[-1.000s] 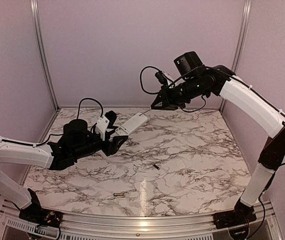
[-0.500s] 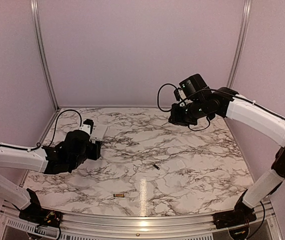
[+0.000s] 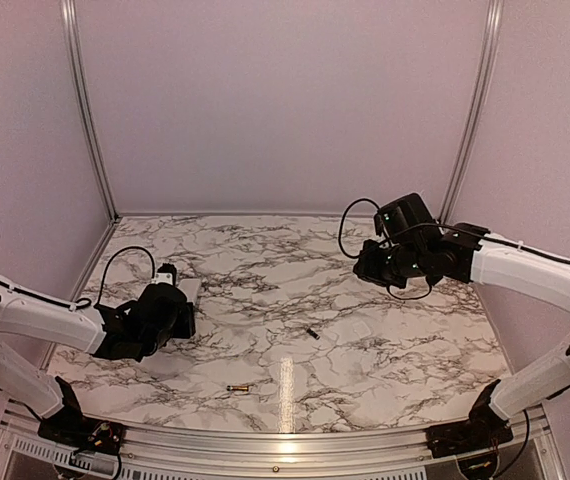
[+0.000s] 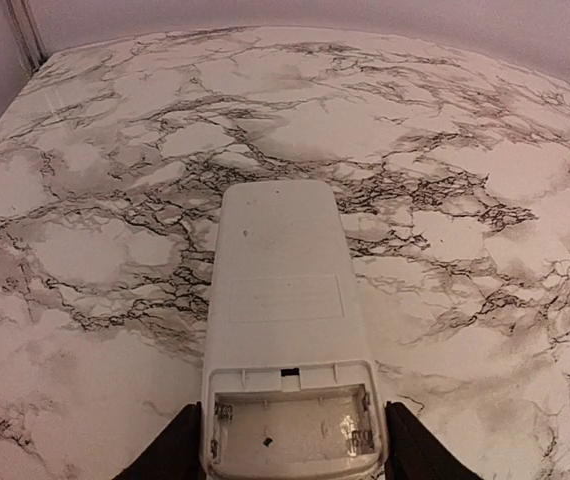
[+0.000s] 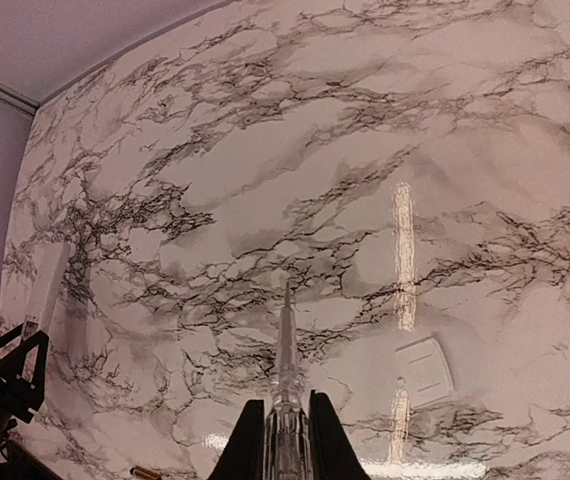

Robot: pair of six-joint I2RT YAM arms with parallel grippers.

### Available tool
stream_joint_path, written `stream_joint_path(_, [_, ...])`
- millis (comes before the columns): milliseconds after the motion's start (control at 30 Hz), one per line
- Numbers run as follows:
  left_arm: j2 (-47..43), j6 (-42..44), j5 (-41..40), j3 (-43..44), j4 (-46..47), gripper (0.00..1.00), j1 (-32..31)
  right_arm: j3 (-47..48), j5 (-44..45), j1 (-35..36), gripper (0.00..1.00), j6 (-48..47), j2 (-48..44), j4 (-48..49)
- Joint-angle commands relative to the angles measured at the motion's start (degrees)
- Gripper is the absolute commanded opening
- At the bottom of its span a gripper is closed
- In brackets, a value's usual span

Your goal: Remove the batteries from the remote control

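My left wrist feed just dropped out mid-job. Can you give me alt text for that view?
The left gripper holds the white remote control by its near end, with the remote pointing away over the marble table. The battery recess at the gripped end is uncovered and looks empty.

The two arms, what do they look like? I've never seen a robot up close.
Both the left arm and the right arm have smooth white tube-like shells joined by chunky black joints. Thin black cables loop loosely near each wrist, and a boxy black camera sits on the right wrist. Each arm ends in two short black fingers.
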Motion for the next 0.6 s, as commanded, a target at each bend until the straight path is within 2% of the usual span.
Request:
stream_joint_path(0, [1.7, -3.5, 2.5, -2.3, 2.3, 0.38, 0.0, -3.0, 0.6, -0.4, 0.00, 4.3, -1.8, 5.0])
stream_joint_path(100, [2.0, -3.9, 3.4, -2.9, 2.3, 0.40, 0.0, -4.3, 0.2, -0.4, 0.00, 4.6, -1.9, 5.6])
stream_joint_path(367, [2.0, -5.1, 5.8, -5.9, 4.0, 0.53, 0.0, -9.2, -2.0, -0.4, 0.00, 5.7, -1.7, 10.9])
stream_joint_path(567, [0.8, -5.5, 6.4, -6.6, 3.1, 0.71, 0.0, -11.6, -1.7, -0.4, 0.00, 5.1, -1.6, 14.4])
